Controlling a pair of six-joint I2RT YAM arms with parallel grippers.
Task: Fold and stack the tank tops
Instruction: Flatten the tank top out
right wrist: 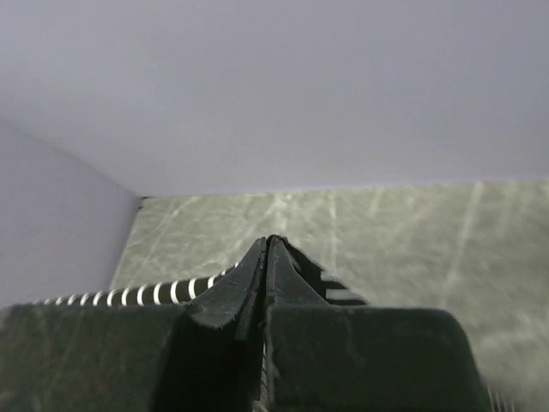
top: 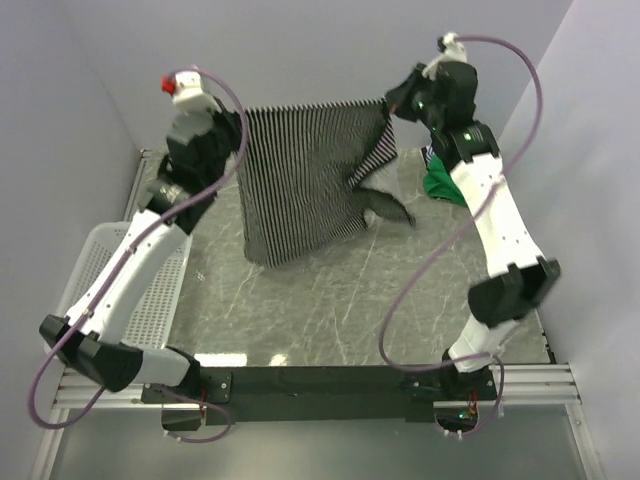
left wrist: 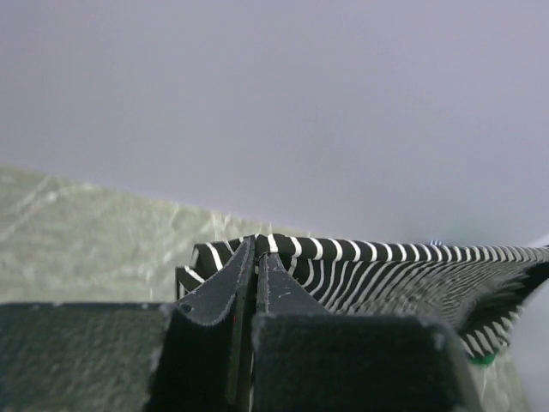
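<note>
The striped tank top (top: 300, 180) is hanging across the back, blocking the way; the table (top: 330, 300) before it is lying open; the basket (top: 160, 305) is filling the left edge.

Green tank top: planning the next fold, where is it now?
In the top view, the green tank top lies at the far right, partly hidden by the right arm, beside the hanging striped tank top.

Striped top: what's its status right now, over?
Left pincer and right pincer both shut on striped top. Top held up, spread between them. Green top crumpled at far right.
</note>
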